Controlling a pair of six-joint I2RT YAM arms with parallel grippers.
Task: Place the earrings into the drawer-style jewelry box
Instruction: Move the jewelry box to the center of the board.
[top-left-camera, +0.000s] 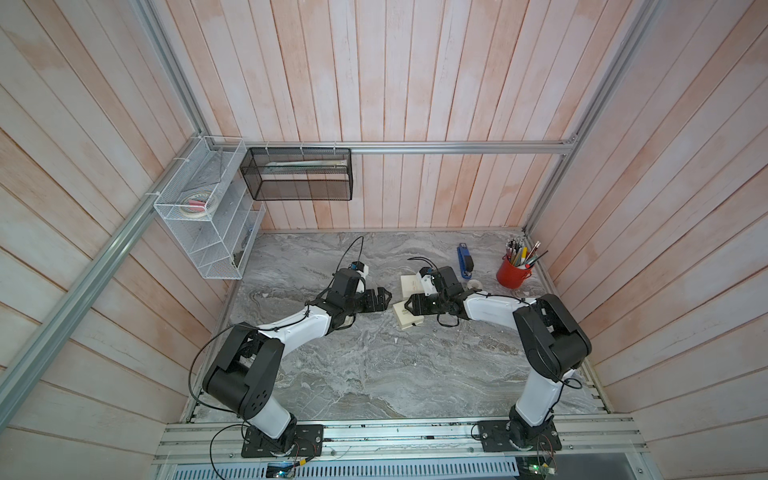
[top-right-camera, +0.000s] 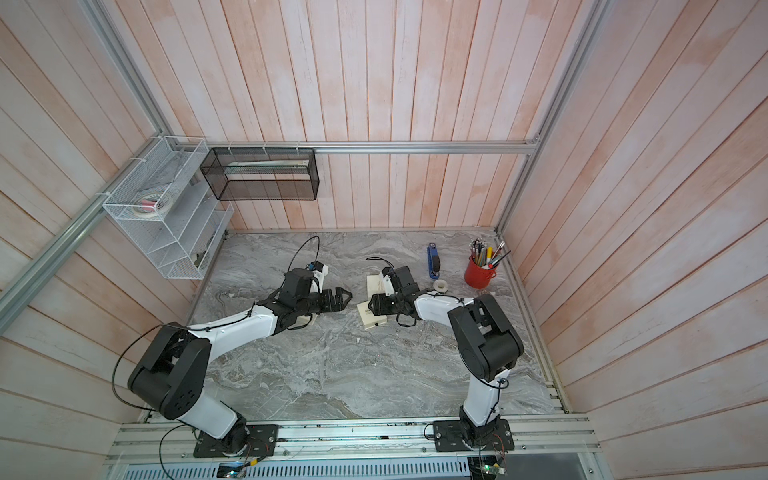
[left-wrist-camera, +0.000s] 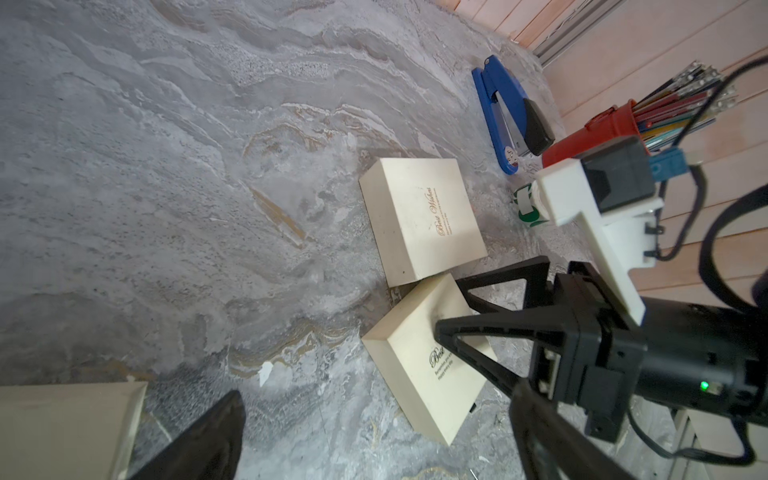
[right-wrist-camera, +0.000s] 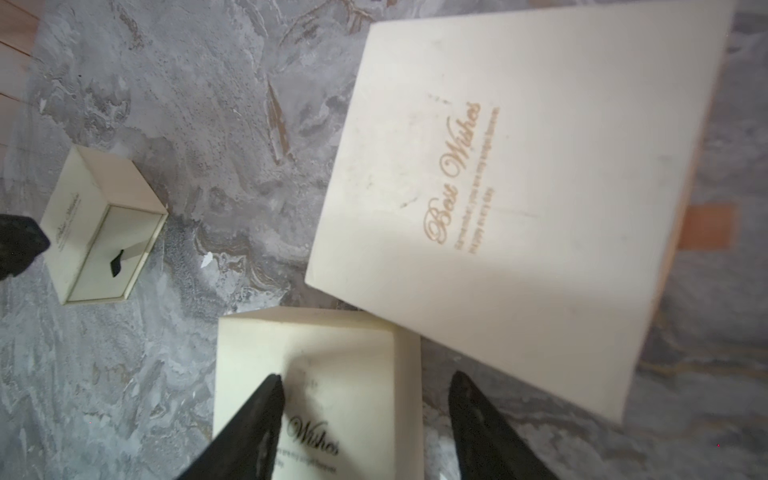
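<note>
straining to find the earrings, i cannot pick them out with any certainty: a pale speck (right-wrist-camera: 206, 259) on the bare tabletop (top-left-camera: 374, 374), between the small cream box (right-wrist-camera: 104, 224) and the middle cream box (right-wrist-camera: 324, 353), is too tiny to name. the small box is mostly hidden under my left arm in both top views and cut off at the frame edge in my left wrist view. its drawer front with a black pull tab shows only to my right wrist camera. my left end effector (top-left-camera: 386, 300) stands wide open and empty just beside that box. my right end effector (right-wrist-camera: 365, 378) hangs partly open over the middle box, gripping nothing. one finger (right-wrist-camera: 257, 415) covers part of that box's dark script, so only "wishes" reads. the large cream box (right-wrist-camera: 519, 199) says "best wishes" in gold, and the finer lines beneath are blurred. the tabletop is grey and marbled with tan veins, walled by pale pink planks (top-left-camera: 415, 83) on an aluminium frame.
</note>
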